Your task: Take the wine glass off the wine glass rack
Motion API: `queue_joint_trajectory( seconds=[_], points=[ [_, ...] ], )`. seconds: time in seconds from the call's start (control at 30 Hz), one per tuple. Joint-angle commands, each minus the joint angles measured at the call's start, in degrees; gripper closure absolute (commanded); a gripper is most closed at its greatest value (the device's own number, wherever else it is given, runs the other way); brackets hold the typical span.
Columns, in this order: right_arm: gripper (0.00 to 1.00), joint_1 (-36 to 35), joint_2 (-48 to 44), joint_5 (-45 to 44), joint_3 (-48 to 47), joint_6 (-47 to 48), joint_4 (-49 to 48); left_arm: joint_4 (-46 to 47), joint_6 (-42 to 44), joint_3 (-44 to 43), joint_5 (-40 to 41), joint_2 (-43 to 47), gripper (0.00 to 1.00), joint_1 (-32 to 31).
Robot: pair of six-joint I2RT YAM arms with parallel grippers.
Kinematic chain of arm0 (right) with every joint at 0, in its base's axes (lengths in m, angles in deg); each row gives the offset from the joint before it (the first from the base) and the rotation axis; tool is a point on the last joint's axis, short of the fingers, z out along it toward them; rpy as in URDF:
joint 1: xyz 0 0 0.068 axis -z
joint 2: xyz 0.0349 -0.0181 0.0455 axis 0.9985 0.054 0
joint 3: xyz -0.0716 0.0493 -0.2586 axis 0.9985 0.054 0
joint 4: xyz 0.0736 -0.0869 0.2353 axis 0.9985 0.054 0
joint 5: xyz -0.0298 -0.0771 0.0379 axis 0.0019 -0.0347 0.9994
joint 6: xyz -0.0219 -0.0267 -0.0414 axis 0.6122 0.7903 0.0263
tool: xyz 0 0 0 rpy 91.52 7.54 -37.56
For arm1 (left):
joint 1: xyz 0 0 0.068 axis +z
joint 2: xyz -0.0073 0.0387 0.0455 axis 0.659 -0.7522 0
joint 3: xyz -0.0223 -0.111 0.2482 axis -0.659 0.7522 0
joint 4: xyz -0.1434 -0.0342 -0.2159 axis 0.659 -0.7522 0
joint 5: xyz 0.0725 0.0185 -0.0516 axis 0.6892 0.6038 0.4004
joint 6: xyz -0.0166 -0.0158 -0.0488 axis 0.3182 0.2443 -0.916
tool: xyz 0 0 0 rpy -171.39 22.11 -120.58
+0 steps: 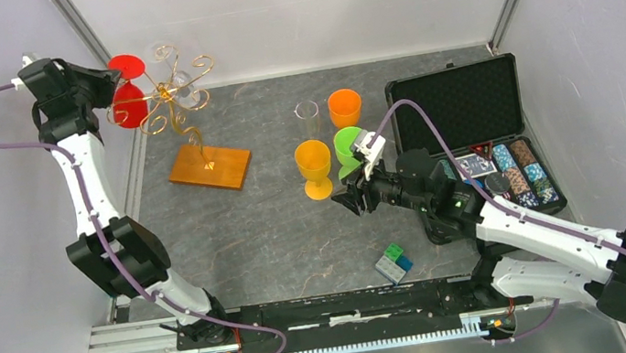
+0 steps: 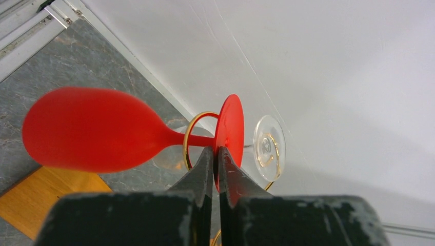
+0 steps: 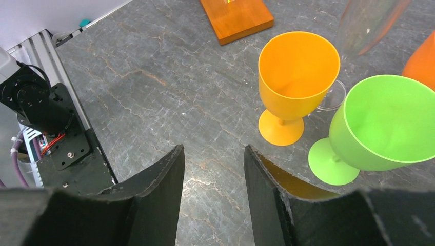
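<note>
A red wine glass (image 1: 129,101) hangs upside down on the gold wire rack (image 1: 176,99), which stands on an orange base (image 1: 210,167) at the far left. My left gripper (image 1: 112,75) is shut on the edge of the red glass's round foot (image 2: 229,130); the bowl (image 2: 92,136) points left and a gold loop (image 2: 188,141) circles the stem. A clear glass (image 2: 268,146) hangs on the rack behind. My right gripper (image 3: 213,154) is open and empty, well above the table near the yellow glass (image 3: 295,84).
A yellow glass (image 1: 314,167), green glass (image 1: 348,151), orange glass (image 1: 344,107) and clear glass (image 1: 308,118) stand mid-table. An open black case (image 1: 456,101) with poker chips sits at right. A small block (image 1: 393,263) lies near the front. The back wall is close behind the rack.
</note>
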State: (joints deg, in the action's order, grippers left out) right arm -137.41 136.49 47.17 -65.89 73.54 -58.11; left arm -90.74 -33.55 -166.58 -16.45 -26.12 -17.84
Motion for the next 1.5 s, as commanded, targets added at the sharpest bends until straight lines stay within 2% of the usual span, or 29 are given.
queue_joint_trajectory(
  seconds=[0.0, 0.33, 0.87, 1.13, 1.33, 1.47],
  points=[
    [0.49, 0.01, -2.15, -3.01, -1.35, 0.89, -0.58, 0.64, 0.23, -0.22, 1.43, 2.38, 0.98, -0.67],
    [0.49, 0.04, -0.19, -2.49, -2.69, 1.63, -1.31, 9.19, -3.07, 9.49, 8.61, 9.86, 0.98, -0.62],
    [0.49, 0.02, -0.71, -2.33, -1.23, 1.17, -2.71, 17.95, -9.69, 11.43, 1.25, 8.53, 0.98, -0.61],
    [0.48, 0.02, -0.86, -2.32, -1.09, 1.66, -2.70, 21.38, -9.55, 11.06, -0.02, 5.50, 0.98, -0.61],
    [0.48, 0.06, -0.86, -2.38, -0.92, 1.83, -2.72, 23.63, -10.54, 7.53, -7.39, 1.12, 0.98, -0.64],
    [0.48, 0.04, -0.83, -2.55, -0.28, 1.62, -2.89, 22.59, -9.99, 7.17, -10.04, 1.92, 0.98, -0.61]
  ],
)
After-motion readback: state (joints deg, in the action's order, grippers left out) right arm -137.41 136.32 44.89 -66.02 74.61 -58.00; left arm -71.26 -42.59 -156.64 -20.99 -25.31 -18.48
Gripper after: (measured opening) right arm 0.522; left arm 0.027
